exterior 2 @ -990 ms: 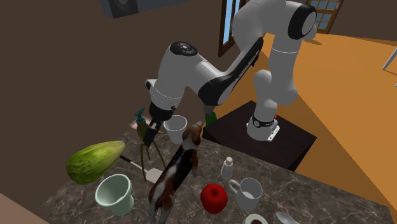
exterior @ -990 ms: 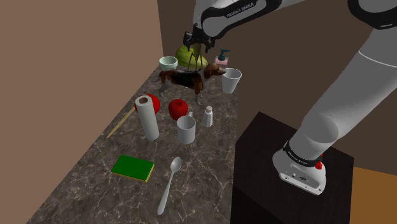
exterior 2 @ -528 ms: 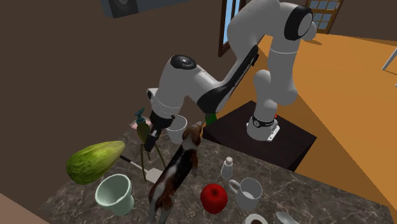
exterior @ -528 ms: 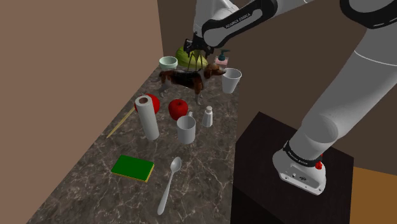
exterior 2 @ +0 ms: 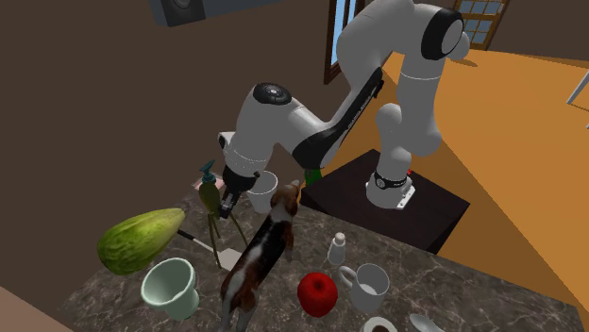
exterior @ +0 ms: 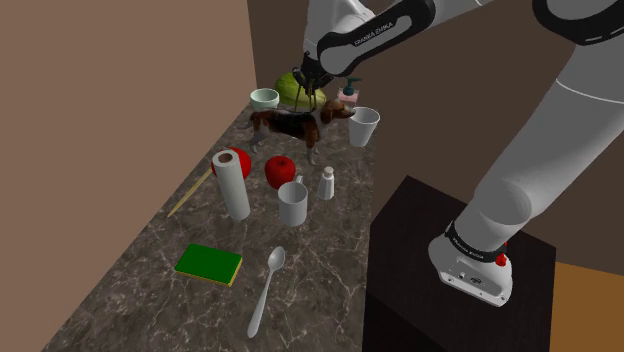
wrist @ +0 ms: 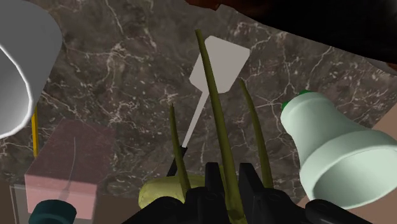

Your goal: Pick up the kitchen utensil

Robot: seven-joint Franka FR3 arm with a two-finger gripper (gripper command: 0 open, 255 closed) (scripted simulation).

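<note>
The pincer [wrist: 230,184] pinches the olive-green pronged utensil [wrist: 217,121], not yet lifted; next it needs a straight rise, clear of the dog figurine [exterior: 292,123] at its 6 o'clock in the shoulder view.

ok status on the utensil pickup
jaws shut on olive pronged utensil. prongs stand by white spatula on the counter. dog figure and white cup close by.

A brown-and-white toy dog [exterior: 290,123] stands on the dark marbled counter [exterior: 140,300], with a pale green bowl [exterior: 264,97] and a white cup [exterior: 363,128] near it; behind is perhaps a green melon [exterior 2: 140,239].
</note>
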